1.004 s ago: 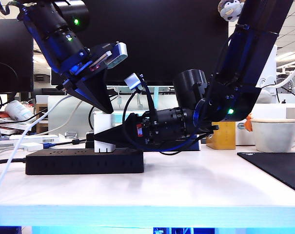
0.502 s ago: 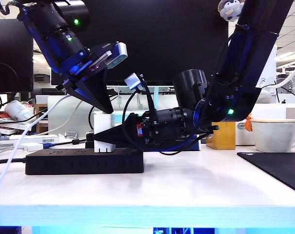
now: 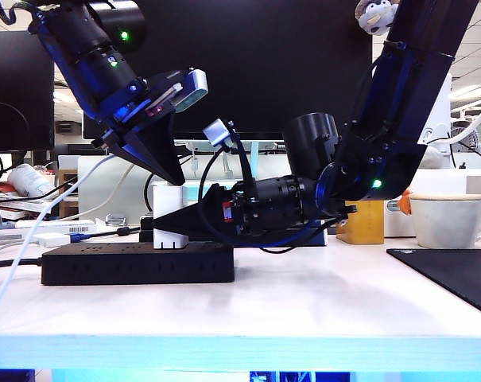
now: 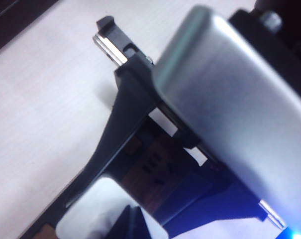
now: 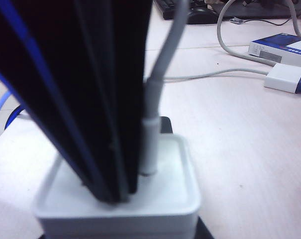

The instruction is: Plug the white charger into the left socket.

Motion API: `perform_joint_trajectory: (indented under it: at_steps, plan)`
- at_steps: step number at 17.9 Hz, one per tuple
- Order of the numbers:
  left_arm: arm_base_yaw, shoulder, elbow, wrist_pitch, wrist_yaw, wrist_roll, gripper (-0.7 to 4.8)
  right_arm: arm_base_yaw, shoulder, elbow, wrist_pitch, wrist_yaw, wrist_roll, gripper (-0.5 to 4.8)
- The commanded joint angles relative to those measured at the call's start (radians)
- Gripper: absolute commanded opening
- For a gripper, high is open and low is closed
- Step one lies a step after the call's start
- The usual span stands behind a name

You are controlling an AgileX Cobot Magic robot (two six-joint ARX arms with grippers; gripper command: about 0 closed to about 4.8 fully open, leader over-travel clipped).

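Observation:
The white charger (image 3: pixel 167 199) stands upright on the black power strip (image 3: pixel 137 264), toward the strip's right end. Its thin white cable (image 5: pixel 151 144) leaves its top face. The socket under it is hidden, and other socket holes (image 4: pixel 155 167) show beside it. My left gripper (image 3: pixel 179 179) reaches down from the upper left, shut, with its tip (image 5: pixel 113 191) on the charger's top (image 4: pixel 95 204). My right gripper (image 3: pixel 159 227) comes in level from the right. Its near finger lies flat across the charger's front side, shut on the block.
A white mug (image 3: pixel 451 219) and a black mat (image 3: pixel 455 274) are at the right. A yellow block (image 3: pixel 363 221) stands behind the right arm. A flat white device with a blue plug (image 5: pixel 284 78) and a blue-and-white box (image 5: pixel 282 47) lie past the strip.

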Motion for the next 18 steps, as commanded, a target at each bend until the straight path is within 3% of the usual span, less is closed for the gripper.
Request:
perform_joint_trajectory:
  at_steps: [1,6,10,13,18]
  plan:
    - [0.000,0.031,-0.028,-0.139,-0.076,0.001,-0.06,-0.003,0.011,-0.005,-0.050,0.072,-0.010,-0.01]
    - [0.000,0.035,-0.035,-0.145,-0.076,0.001,-0.06,-0.003,0.011,-0.005,-0.132,0.130,-0.128,-0.01]
    - [0.000,0.045,-0.040,-0.141,-0.076,0.001,-0.06,-0.003,0.011,-0.005,-0.140,0.141,-0.131,-0.01]
    - [0.000,0.045,-0.040,-0.140,-0.082,0.001,-0.06,-0.003,0.011,-0.003,-0.159,0.190,-0.045,-0.01]
    - [0.001,0.045,-0.040,-0.150,-0.083,-0.003,-0.06,-0.003,0.011,-0.004,-0.163,0.177,0.016,-0.01]
